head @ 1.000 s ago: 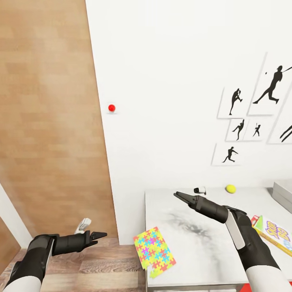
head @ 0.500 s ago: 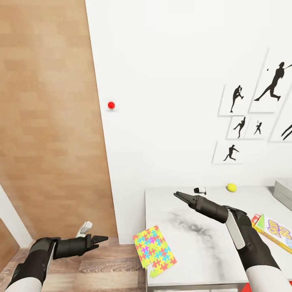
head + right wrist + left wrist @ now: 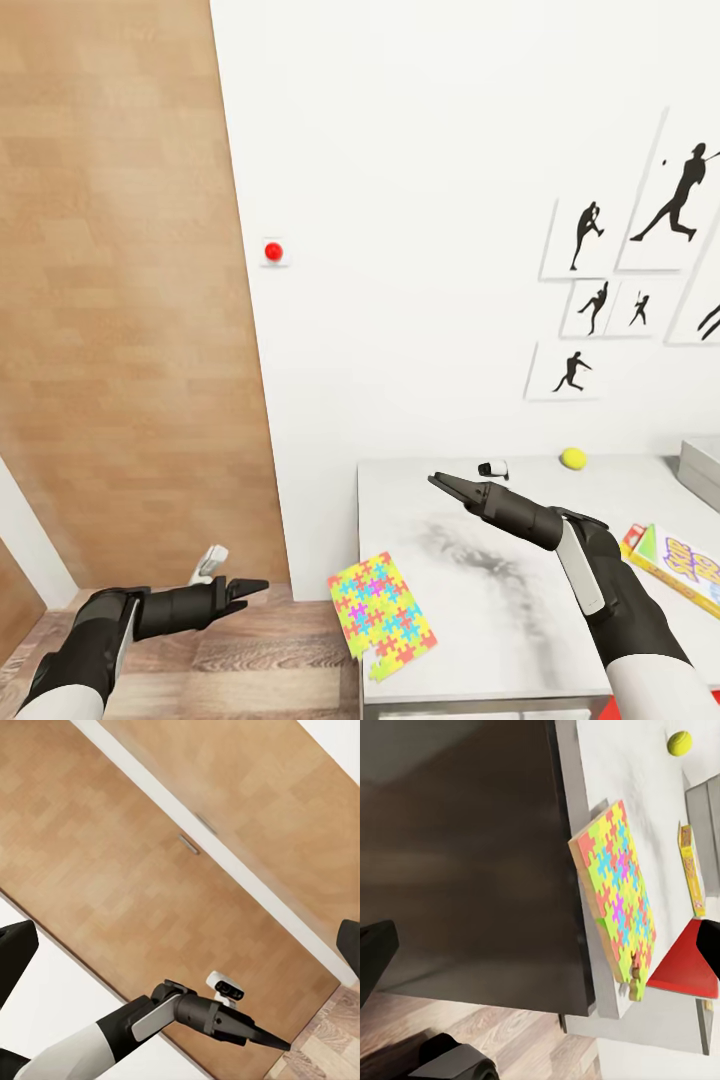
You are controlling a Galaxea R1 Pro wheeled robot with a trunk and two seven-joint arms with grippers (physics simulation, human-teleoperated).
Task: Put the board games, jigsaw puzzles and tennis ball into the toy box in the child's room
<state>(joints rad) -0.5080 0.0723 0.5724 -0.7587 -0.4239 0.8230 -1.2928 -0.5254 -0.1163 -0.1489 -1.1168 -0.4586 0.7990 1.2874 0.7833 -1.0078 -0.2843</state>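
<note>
A multicoloured jigsaw puzzle (image 3: 381,615) (image 3: 619,900) lies at the near left corner of the light-grey table (image 3: 480,590) (image 3: 615,765), overhanging its edge. The tennis ball (image 3: 572,458) (image 3: 679,742) rests at the table's back, near the wall. A yellow board game (image 3: 686,568) (image 3: 691,866) lies at the right, and the grey toy box (image 3: 704,464) (image 3: 702,806) pokes in at the far right. My right gripper (image 3: 441,482) (image 3: 180,937) hovers open over the table's back left. My left gripper (image 3: 254,589) (image 3: 540,945) (image 3: 266,1041) hangs open over the floor, left of the puzzle.
A tall wood-panel door (image 3: 120,300) fills the left, with plank floor (image 3: 250,660) below it. The white wall carries a red dot (image 3: 272,252) and black sports silhouette pictures (image 3: 600,300). A red chair (image 3: 612,708) (image 3: 682,964) sits under the table's front edge.
The whole view has shifted slightly, so wall and table things sit a little higher. The left gripper has dropped a touch. The right arm holds its place and no toy has moved.
</note>
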